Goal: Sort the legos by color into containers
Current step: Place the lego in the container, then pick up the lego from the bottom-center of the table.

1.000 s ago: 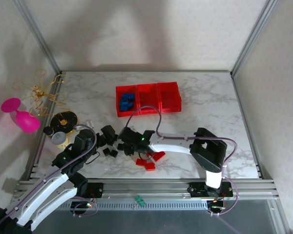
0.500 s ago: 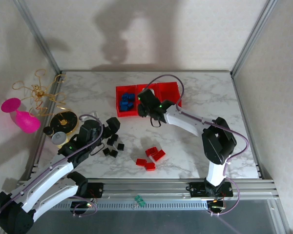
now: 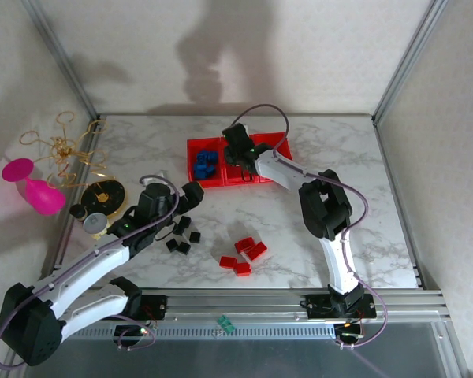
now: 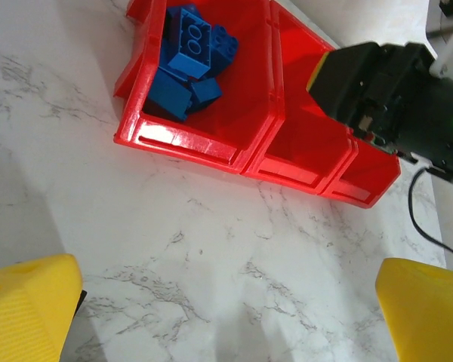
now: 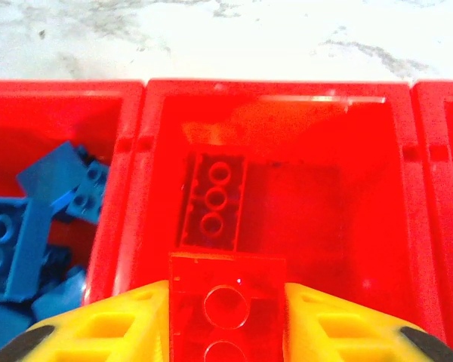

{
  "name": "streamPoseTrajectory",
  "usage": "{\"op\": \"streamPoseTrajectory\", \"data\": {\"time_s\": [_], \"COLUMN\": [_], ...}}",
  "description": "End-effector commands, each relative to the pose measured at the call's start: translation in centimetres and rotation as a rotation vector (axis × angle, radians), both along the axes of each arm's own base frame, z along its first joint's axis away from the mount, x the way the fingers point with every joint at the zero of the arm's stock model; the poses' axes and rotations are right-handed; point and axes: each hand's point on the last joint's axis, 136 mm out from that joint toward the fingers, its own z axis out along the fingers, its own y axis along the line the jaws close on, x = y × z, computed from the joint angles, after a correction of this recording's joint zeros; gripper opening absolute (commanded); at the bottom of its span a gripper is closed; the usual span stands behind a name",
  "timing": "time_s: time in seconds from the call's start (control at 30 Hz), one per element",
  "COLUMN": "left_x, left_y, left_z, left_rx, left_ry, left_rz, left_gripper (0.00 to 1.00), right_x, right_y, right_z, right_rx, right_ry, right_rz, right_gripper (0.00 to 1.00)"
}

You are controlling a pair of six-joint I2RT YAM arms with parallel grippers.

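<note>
Right gripper (image 5: 226,320) seemingly clamps red brick (image 5: 226,298), long axis pointing away from wrist, directly over middle bin (image 5: 325,219); left gripper (image 4: 226,309) wide, empty.

No readable text, labels or numbers appear on anything.

Glossy opaque red plastic containers (image 4: 181,143), smooth hard-plastic legos (image 4: 195,44) (blue ones shiny), polished marble-look table (image 4: 211,249).
</note>
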Motion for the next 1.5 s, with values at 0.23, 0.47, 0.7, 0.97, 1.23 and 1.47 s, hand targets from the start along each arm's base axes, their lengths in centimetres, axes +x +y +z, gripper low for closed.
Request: {"op": "streamPoseTrajectory", "data": {"time_s": [0.23,0.47,0.7,0.97,1.23,1.47], "left_x": [1.0,0.1,-2.0,-4.5,-6.4,-7.4], "left_y": [-0.6,-0.6,0.0,0.4,-0.1,0.2], "left_z": [2.3,2.4,1.8,0.3,-1.3,-2.2], "left_rx": [-0.020,-0.019,-0.026,-0.040,-0.064,-0.102], "left_ry": [-0.058,-0.046,-0.026,0.001,0.024,0.018], "left_rz": [-0.018,-0.041,-0.061,-0.106,-0.154,-0.142], "left_gripper": [1.00,0.99,1.00,1.00,1.00,1.00], "right_x": [2.0,-3.1,-12.4,-21.7,-27.3,-28.4], "right_y": [-0.3,0.0,-0.8,-1.6,-3.3,-3.9], "right_z": [3.4,5.7,4.0,0.5,-3.0,-5.3], "right_rx": [0.010,0.061,0.054,-0.005,-0.120,-0.192], "right_ry": [-0.077,-0.037,0.089,0.248,0.347,0.377], "right_rz": [-0.005,0.080,0.149,0.271,0.304,0.287], "right_gripper": [0.53,0.57,0.65,0.73,0.81,0.86]}}
